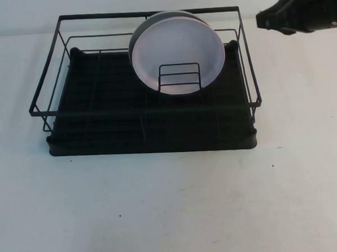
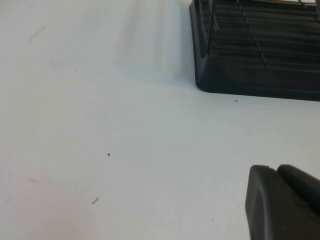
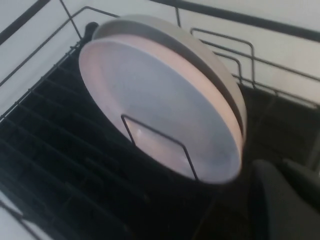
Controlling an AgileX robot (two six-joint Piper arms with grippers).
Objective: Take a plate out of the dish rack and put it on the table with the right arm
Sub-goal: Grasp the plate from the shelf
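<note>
White bench (image 1: 173, 210), broad and flat with a few tiny dark specks, fills the frame, and the rectangular black wire-frame dish rack (image 1: 53, 81) on its ribbed tray sits in the upper middle; inside it the round pale pink plate (image 1: 179, 55) stands on edge against a small wire divider (image 1: 179, 77), with a grey-blue plate (image 1: 151, 18) just behind. At the upper right the right gripper (image 1: 265, 20) hovers beside the rack, and it is closed. To do this well, it should probably pinch only the pink rim and lift straight up. Only a dark corner of the left gripper (image 2: 282, 202) shows, over bare bench near the rack's tray, state unclear
</note>
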